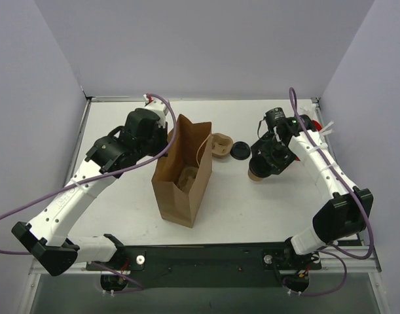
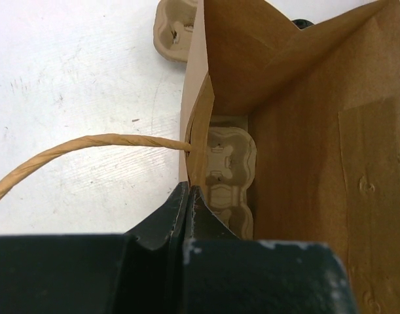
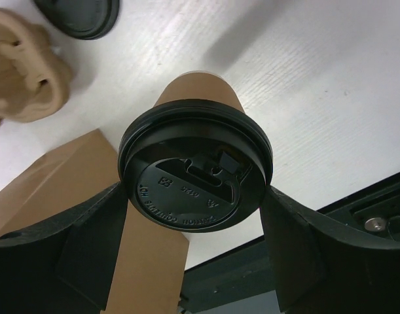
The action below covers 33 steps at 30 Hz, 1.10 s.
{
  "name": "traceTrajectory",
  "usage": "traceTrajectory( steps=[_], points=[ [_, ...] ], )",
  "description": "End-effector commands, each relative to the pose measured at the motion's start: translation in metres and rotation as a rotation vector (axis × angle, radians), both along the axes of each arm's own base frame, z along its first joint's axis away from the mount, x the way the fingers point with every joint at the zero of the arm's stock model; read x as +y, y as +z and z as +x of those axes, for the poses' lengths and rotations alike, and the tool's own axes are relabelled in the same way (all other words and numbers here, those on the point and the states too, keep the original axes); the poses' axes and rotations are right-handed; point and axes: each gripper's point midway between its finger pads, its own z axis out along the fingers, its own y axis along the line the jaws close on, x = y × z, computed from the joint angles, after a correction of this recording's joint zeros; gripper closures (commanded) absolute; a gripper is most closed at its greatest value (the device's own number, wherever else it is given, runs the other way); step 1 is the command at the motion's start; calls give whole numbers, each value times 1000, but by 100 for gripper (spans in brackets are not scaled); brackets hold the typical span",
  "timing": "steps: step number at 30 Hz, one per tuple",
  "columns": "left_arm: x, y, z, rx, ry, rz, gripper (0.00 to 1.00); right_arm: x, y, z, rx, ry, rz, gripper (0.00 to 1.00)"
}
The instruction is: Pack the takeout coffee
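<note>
The takeout coffee [image 3: 195, 171], a brown paper cup with a black lid, sits between the fingers of my right gripper [image 3: 195, 191], which is shut on its lid rim from both sides. From above, the cup [image 1: 255, 174] pokes out under the right gripper [image 1: 268, 160], right of the brown paper bag [image 1: 180, 173]. The bag stands open in the middle with a pulp cup carrier [image 2: 229, 163] inside. My left gripper [image 2: 188, 193] is shut on the bag's rim [image 2: 198, 118] beside the twisted paper handle [image 2: 88, 147].
A second pulp carrier [image 1: 220, 144] and a loose black lid [image 1: 240, 151] lie between the bag and the right gripper. A red cup [image 1: 309, 122] stands at the back right behind the right arm. White walls close the table's left, back and right.
</note>
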Motion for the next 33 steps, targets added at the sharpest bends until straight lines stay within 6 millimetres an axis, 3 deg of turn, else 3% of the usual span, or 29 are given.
traceTrajectory(
  steps=[1,5,6,10,13,21,33],
  points=[
    [-4,30,8,-71,-39,-8,100,4,59,-2,-116,83,32,43],
    [-7,46,11,-101,-65,-4,100,14,107,9,-252,146,93,44],
    [-10,46,12,-96,-76,1,100,16,126,12,-305,160,109,44],
    [-22,49,12,-95,-143,17,100,21,171,18,-438,207,134,44],
    [-33,48,8,-85,-198,29,100,22,196,18,-514,222,152,44],
    [-61,32,-2,-54,-254,60,100,27,251,16,-705,268,199,45],
    [-79,43,-7,-58,-175,11,100,52,305,11,-882,349,342,45]
  ],
)
